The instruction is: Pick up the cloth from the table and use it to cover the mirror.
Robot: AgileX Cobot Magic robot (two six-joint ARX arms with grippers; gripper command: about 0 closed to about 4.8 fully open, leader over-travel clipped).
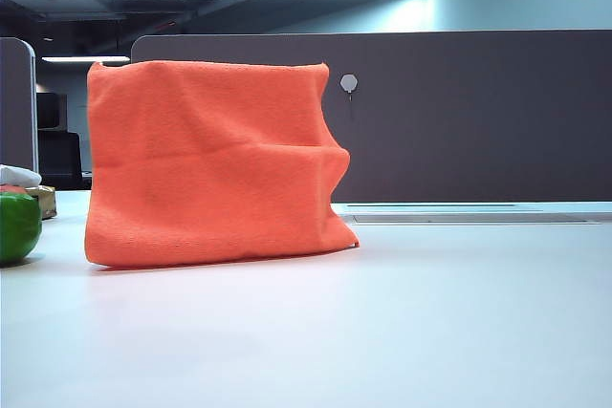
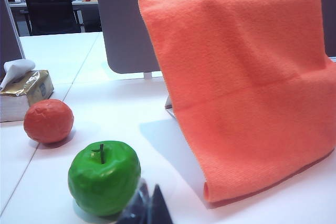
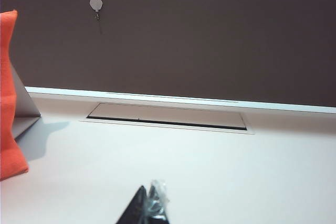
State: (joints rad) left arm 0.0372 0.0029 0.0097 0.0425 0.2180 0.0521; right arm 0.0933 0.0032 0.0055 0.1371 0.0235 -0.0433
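The orange cloth (image 1: 210,164) hangs draped over the leaning mirror on the white table (image 1: 402,322), and its lower hem rests on the tabletop. It fills much of the left wrist view as the cloth (image 2: 247,87). Of the mirror only a grey edge (image 3: 25,106) and a bottom corner (image 2: 169,103) show. My left gripper (image 2: 149,204) is shut and empty, well above the table near the green apple and apart from the cloth. My right gripper (image 3: 149,199) is shut and empty over bare table, well off to the cloth's side. Neither gripper appears in the exterior view.
A green apple (image 2: 104,178) sits close to my left gripper, with a red-orange ball (image 2: 48,120) and a tissue box (image 2: 23,90) behind it. A grey-brown partition (image 1: 459,112) stands along the table's back, with a cable slot (image 3: 165,116) at its foot.
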